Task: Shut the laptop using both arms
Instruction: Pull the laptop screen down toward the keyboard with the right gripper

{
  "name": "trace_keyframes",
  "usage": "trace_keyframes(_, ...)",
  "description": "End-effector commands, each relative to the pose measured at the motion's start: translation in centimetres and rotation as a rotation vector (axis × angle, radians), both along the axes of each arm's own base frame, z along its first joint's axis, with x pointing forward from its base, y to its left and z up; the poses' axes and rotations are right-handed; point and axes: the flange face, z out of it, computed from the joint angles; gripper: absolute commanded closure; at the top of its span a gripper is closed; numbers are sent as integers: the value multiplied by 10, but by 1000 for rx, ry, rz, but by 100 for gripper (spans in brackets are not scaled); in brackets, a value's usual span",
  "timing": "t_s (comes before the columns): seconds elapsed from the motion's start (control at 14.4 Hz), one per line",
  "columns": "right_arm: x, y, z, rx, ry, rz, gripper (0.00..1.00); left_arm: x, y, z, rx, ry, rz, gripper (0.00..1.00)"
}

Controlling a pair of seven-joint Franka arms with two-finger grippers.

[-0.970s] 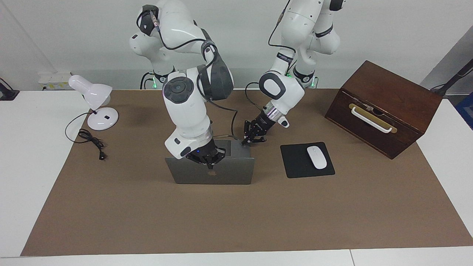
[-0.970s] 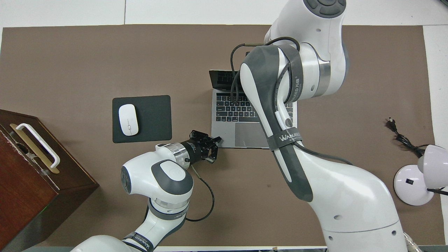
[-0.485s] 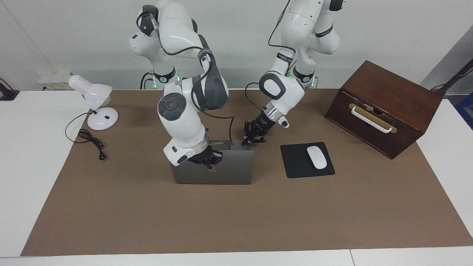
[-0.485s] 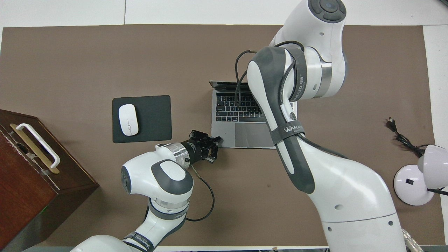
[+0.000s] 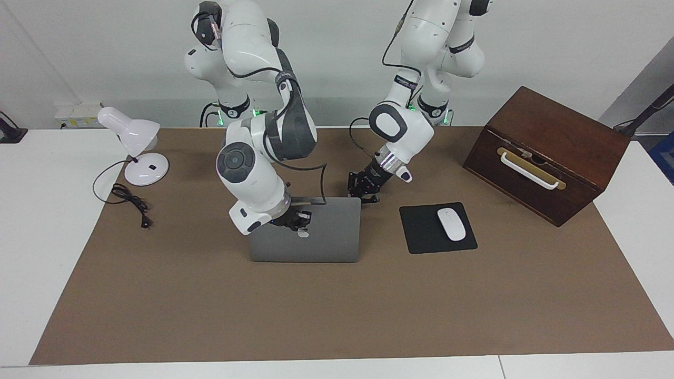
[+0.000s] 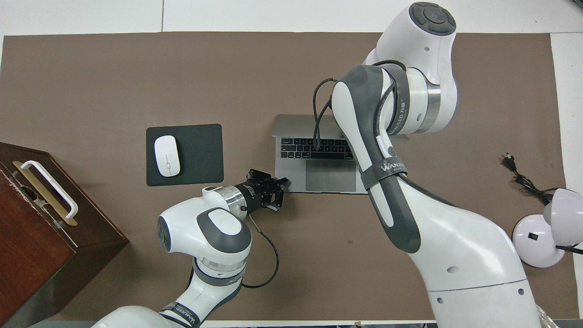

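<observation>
The laptop [image 5: 308, 231] sits on the brown mat [image 5: 337, 316] near its middle, a little toward the robots' edge, hinge line running along the mat's long edges and the keyboard facing the robots. Its lid is tipped well over the keys but not down; in the overhead view the keys and the trackpad show under it.

The right gripper [image 5: 296, 220] has its fingertips together and holds nothing. It rests on the outer face of the lid, by the logo, toward the right arm's end of that face. The lid's free edge lies just robot-side of it, so the travel left to the lid runs down and toward the robots, turning about the hinge. The right arm is the one on the lid and the better placed to finish the fold.

The left gripper [image 6: 273, 189] is also pinched to a point, with nothing in it. It sits at the base's corner nearest the robots on the left arm's end, seemingly touching it (contact is hard to confirm), and I judge that it pins the base. The laptop lies from it toward the right arm's end of the mat.

The mouse pad [image 5: 437, 227] with its mouse [image 5: 452, 224] lies beside the laptop, apart from it.
</observation>
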Motion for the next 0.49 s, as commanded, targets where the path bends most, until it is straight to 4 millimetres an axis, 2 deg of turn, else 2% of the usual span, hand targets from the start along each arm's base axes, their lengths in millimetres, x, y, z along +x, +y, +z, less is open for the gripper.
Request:
trace_keyframes(0.0,-12,-1,-2,35,51,-27,100,0,16,-33,76,10,14,100)
trace_keyframes(0.42,-24,-3,-12,22,141,2,100,-3,23,-37,90,9,5,100)
